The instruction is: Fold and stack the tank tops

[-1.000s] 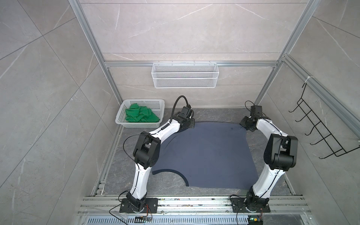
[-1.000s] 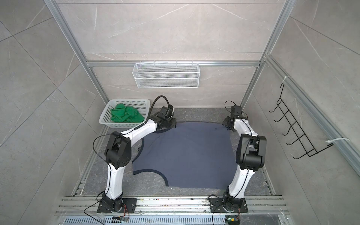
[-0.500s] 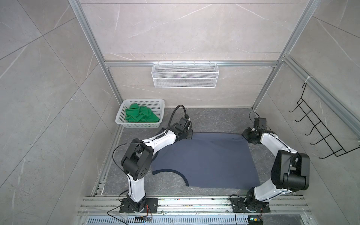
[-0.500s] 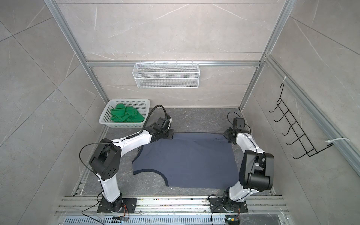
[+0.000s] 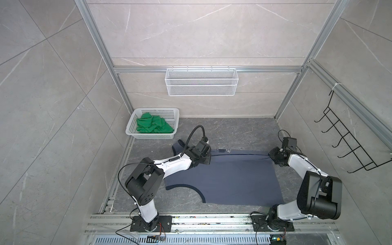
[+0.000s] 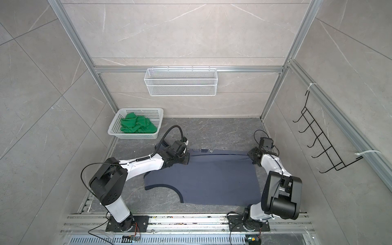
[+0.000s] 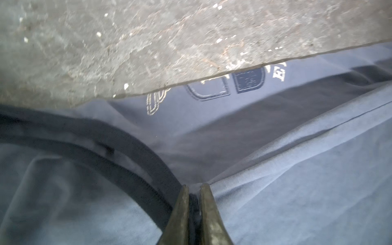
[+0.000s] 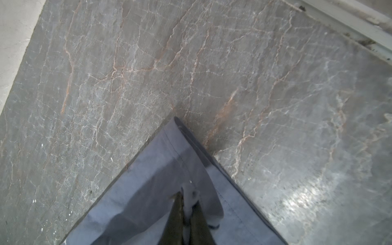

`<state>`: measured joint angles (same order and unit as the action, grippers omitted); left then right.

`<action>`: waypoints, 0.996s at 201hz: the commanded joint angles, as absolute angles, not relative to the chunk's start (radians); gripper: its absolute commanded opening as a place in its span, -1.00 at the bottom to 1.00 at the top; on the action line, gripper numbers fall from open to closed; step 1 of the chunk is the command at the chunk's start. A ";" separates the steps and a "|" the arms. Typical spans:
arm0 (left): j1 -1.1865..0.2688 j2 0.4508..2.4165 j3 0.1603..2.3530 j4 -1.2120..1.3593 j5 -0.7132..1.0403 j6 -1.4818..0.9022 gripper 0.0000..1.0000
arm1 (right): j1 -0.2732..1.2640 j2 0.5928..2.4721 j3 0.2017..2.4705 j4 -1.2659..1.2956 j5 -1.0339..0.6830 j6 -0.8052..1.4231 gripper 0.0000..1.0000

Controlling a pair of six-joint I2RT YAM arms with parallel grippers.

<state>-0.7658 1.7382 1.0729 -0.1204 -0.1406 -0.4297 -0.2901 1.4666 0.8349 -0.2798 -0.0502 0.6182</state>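
Left gripper (image 7: 194, 188) and right gripper (image 8: 186, 198) clamp one edge of the slate-blue printed cloth tank top (image 5: 222, 176) — taut, likely for a straight fold.

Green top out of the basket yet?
No, the green tank top lies crumpled inside the white basket.

white lettering (image 7: 279, 73) on the slate-blue tank top (image 7: 307, 169), half hidden at the fold, illegible
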 commanded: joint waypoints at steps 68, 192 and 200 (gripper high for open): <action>-0.777 1.665 0.955 -0.046 -0.186 -0.521 -0.65 | -0.293 1.366 0.691 -0.258 0.015 0.660 -0.24; -0.772 1.606 1.042 -0.217 -0.200 -0.580 0.28 | -0.297 1.330 0.757 -0.397 -0.076 0.644 0.07; -0.772 1.620 1.050 -0.229 -0.200 -0.592 0.28 | -0.296 1.336 0.745 -0.399 -0.086 0.646 0.07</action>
<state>-0.7906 1.5730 0.9970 -0.1589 -0.1997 -0.5480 -0.2943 1.3052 0.7471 -0.3435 -0.0349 0.6548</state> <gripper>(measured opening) 0.636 0.536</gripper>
